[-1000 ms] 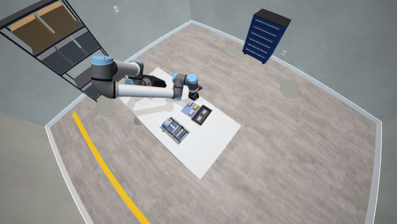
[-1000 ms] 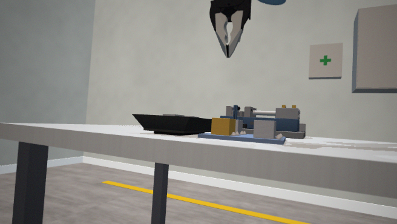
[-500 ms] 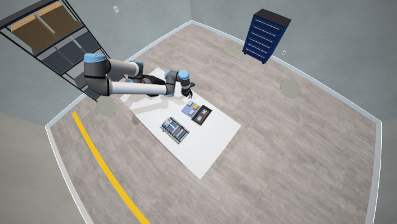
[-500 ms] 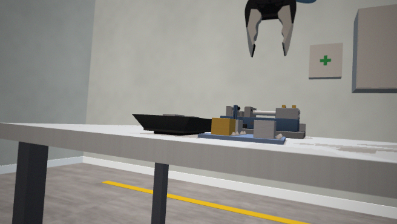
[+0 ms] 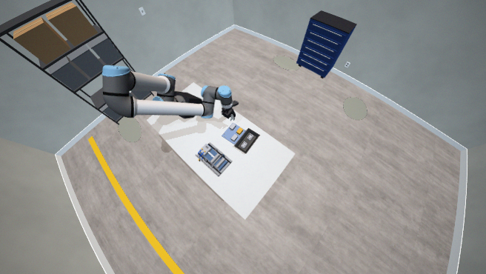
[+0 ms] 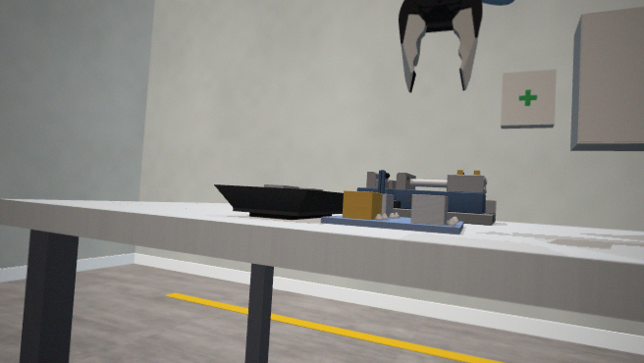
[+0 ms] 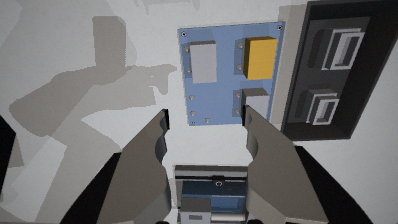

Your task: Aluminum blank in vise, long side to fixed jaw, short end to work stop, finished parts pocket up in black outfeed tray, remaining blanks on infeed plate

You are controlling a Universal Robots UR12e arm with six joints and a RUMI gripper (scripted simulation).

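While I've got the hand (image 7: 205,120) hanging high over the white tabletop (image 7: 85,165), its fingers are spread partway with nothing between them. Nearest in the wrist view, below the fingertips, is the blue-and-gray vise (image 7: 212,192), mostly cut off by the frame and my own fingers, so I can't tell whether a blank sits in it.

Past that is the blue pinned infeed plate (image 7: 225,45), carrying two plain gray aluminum blocks (image 7: 203,61) and one yellow brass block (image 7: 260,57). My guess: rigid, slick metal, the brass heaviest, so I'd pinch one across its short width, square on the flat sides. The near gray one (image 7: 256,102) is half hidden behind my finger.

Farthest right, the black outfeed tray (image 7: 295,75) holds two pocketed gray finished parts (image 7: 342,49), pockets up.
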